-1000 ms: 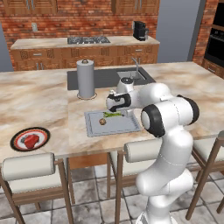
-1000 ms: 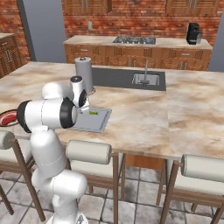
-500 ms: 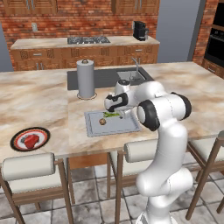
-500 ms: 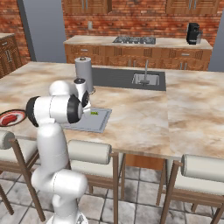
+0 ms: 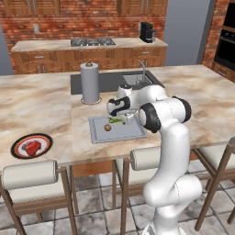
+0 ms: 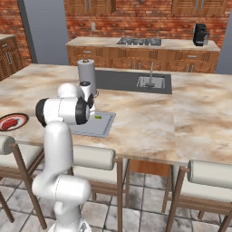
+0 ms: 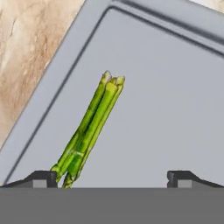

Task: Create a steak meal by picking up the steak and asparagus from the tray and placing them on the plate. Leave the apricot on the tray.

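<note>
The steak [image 5: 33, 148] lies on the round plate [image 5: 18, 143] at the counter's left front; the same steak [image 6: 11, 122] and plate [image 6: 21, 117] sit at the left edge of the right base view. The grey tray [image 5: 131, 131] holds the brown apricot [image 5: 107, 127] and the green asparagus [image 5: 115, 120]. My gripper [image 5: 123, 118] hangs open just above the tray's far side, right over the asparagus. In the hand view the asparagus [image 7: 89, 129] lies slanted on the tray [image 7: 166, 100], its lower end beside the left fingertip [image 7: 41, 178] of the open gripper [image 7: 111, 179].
A paper towel roll [image 5: 90, 82] stands just behind the tray, with the dark sink [image 5: 133, 80] and tap beyond it. Padded stools [image 5: 27, 176] line the counter's near edge. Bare marble [image 6: 149, 118] spreads to the right of the tray [image 6: 102, 128].
My hand has sunk a little closer to the tray over the asparagus, and the arm's elbow has shifted. The jaws have stayed open; the food has not moved.
</note>
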Tool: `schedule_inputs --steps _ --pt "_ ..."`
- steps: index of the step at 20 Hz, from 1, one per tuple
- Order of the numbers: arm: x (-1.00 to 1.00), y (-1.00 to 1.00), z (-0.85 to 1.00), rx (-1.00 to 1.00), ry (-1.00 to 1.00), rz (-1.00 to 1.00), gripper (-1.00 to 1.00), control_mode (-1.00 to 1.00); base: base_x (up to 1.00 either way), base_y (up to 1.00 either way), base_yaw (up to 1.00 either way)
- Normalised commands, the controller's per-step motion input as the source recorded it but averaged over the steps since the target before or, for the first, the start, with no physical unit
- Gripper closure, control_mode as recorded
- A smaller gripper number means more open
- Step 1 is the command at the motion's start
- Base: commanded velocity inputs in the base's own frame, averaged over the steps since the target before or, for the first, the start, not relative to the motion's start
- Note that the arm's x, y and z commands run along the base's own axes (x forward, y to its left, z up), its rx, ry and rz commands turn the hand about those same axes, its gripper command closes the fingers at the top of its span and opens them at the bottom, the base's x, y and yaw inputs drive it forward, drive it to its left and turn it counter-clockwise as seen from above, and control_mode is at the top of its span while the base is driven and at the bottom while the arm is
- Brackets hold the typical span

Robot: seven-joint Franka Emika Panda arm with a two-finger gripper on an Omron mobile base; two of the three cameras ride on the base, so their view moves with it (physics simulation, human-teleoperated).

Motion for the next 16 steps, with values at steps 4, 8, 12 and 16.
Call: schedule_inputs --steps 4,8,12,16 --pt "0.29 0.00 -0.27 0.01 0.02 0.00 -1.00 -1.00 0.00 0.00 0.00" --pt "0.26 0.00 -0.30 0.01 0.00 0.00 -1.00 -1.00 0.00 0.00 0.00" --pt "0.27 0.00 -0.28 0.00 0.00 0.00 -1.00 -1.00 0.00 0.00 0.00" --pt "0.22 0.00 -0.27 0.00 0.01 0.00 -1.00 -1.00 0.00 0.00 0.00"
